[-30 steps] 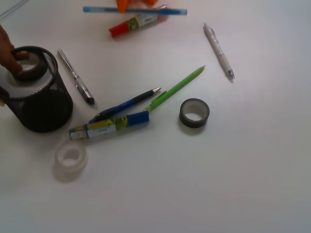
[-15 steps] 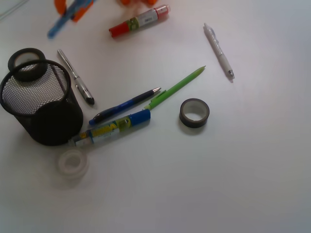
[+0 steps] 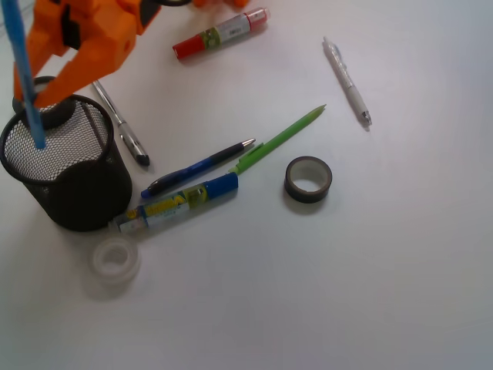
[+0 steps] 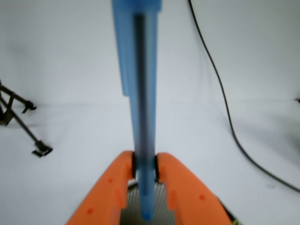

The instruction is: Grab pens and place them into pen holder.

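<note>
I've got the gripper (image 3: 35, 96) clamped on the light blue pen (image 3: 23, 73) w/ both orange jaws pinching it (wrist view shows the grip clearly (image 4: 144, 171)). Pen's near upright, lower end inside the rim of the pen holder (image 3: 73, 173) at left of table (image 3: 347, 270). Silver-and-black pen (image 3: 119, 122) lies just right of the holder. Dark blue pen (image 3: 199, 167) and green pen (image 3: 279, 139) mid-table, close together; blue-capped marker (image 3: 173, 203) just below them. White pen (image 3: 347, 81) upper right, red marker (image 3: 219, 33) at top. Dark tape roll (image 3: 308, 179) & clear tape roll (image 3: 114, 260) lie apart.
</note>
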`<state>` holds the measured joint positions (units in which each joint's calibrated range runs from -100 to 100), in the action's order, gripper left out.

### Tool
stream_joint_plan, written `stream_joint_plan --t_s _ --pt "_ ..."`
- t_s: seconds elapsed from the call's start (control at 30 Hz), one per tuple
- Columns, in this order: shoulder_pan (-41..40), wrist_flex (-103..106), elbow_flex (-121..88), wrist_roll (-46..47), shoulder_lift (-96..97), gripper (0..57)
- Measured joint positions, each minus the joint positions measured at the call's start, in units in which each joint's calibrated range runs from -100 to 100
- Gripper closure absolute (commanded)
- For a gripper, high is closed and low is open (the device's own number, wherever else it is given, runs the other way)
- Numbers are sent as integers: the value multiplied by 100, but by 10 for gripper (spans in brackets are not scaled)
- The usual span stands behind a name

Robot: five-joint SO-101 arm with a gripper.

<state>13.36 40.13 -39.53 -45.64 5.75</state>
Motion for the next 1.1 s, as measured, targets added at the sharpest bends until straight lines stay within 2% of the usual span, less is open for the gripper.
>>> stream_joint_plan --t_s 0.23,0.3,0.4,0.47,0.57,0.7,0.87,0.97,1.0,1.1 --pt "200 527 -1680 -68 -235 567" --pt "178 536 -1698 -68 -261 520" --pt "207 536 -1698 -68 -270 403" --pt "281 570 -1698 -68 -279 346" --pt "237 579 -1698 -68 -314 313" --pt "170 544 -1438 166 -348 313" --pt "-200 -1391 -314 1436 -1524 315" --pt "-370 -3629 -126 2222 -2535 315" --pt "-333 -5114 -126 2525 -3040 315" --pt "-148 -7551 -126 2613 -3641 316"
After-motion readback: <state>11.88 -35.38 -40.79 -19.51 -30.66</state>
